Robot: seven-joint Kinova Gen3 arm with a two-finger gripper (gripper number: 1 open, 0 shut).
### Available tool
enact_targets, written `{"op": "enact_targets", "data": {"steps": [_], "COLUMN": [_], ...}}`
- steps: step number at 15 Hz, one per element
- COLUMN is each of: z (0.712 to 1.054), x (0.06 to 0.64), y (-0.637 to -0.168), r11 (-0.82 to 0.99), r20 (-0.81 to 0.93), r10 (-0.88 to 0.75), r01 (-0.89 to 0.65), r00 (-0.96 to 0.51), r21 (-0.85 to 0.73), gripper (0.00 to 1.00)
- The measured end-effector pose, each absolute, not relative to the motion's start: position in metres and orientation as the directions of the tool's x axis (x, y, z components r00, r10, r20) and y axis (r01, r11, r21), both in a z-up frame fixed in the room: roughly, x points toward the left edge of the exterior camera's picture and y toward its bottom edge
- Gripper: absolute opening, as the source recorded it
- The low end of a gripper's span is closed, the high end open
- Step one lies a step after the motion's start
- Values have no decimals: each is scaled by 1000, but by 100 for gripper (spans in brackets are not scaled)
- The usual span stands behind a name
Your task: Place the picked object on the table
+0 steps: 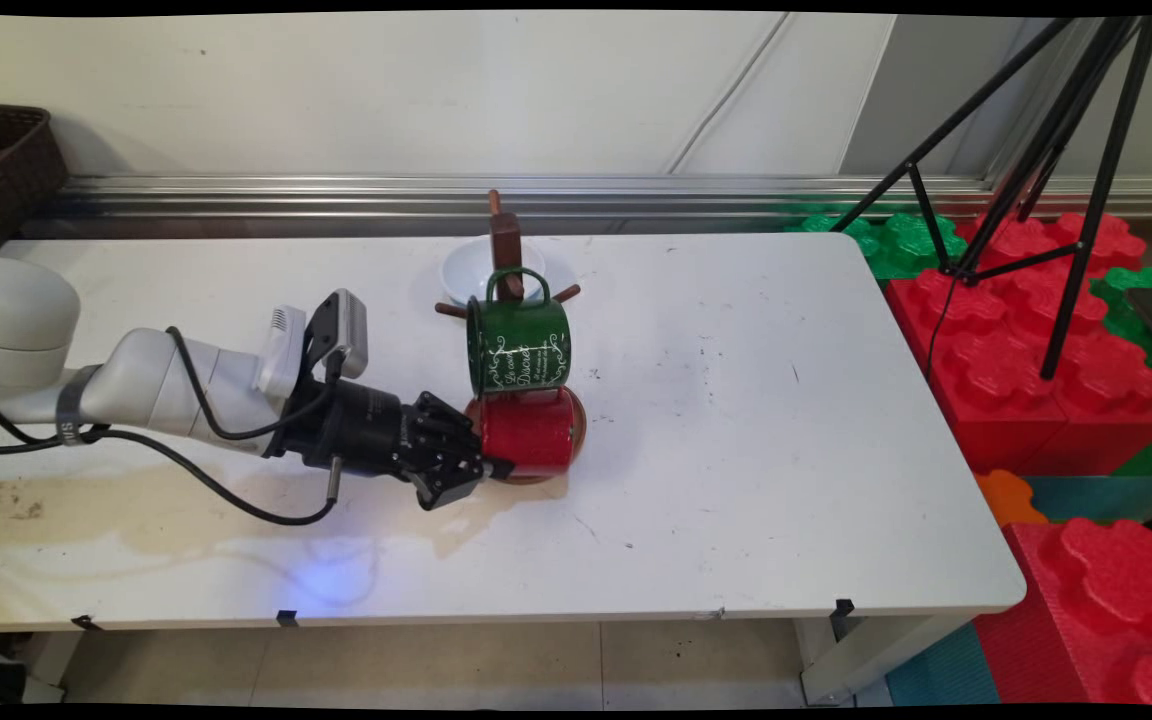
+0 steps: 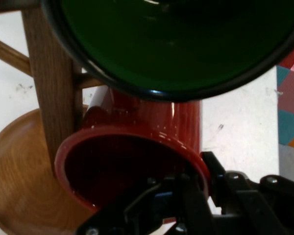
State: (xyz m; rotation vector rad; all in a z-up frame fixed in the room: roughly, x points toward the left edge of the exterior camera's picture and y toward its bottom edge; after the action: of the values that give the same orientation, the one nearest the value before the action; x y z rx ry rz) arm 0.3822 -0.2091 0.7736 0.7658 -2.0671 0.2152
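A red mug (image 1: 531, 432) lies on its side low on a wooden mug tree (image 1: 505, 245), its mouth facing my gripper (image 1: 483, 463). The gripper is shut on the red mug's rim. In the hand view one finger sits inside the red mug (image 2: 152, 122) and the other outside its rim, with the gripper (image 2: 202, 178) at the lower right. A green mug (image 1: 519, 347) with white lettering hangs just above the red one. The green mug (image 2: 171, 44) fills the top of the hand view. The tree's post (image 2: 51, 98) rises from a round wooden base (image 2: 19, 186).
A white bowl (image 1: 463, 270) sits behind the mug tree. A dark wicker basket (image 1: 1, 170) stands at the far left. A black tripod (image 1: 1036, 180) and red and green foam blocks (image 1: 1036, 340) stand off the table's right end. A brownish stain (image 1: 136, 520) marks the table's front left.
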Motion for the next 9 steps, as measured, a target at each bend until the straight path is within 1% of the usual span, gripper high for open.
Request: {"op": "enact_targets", "data": {"steps": [9], "z": [789], "x": [388], "y": [-204], "r11": [813], "r20": [804], "r10": [-433], "r01": [-562], "r00": [-408], "r21": [152], "gripper": [0]}}
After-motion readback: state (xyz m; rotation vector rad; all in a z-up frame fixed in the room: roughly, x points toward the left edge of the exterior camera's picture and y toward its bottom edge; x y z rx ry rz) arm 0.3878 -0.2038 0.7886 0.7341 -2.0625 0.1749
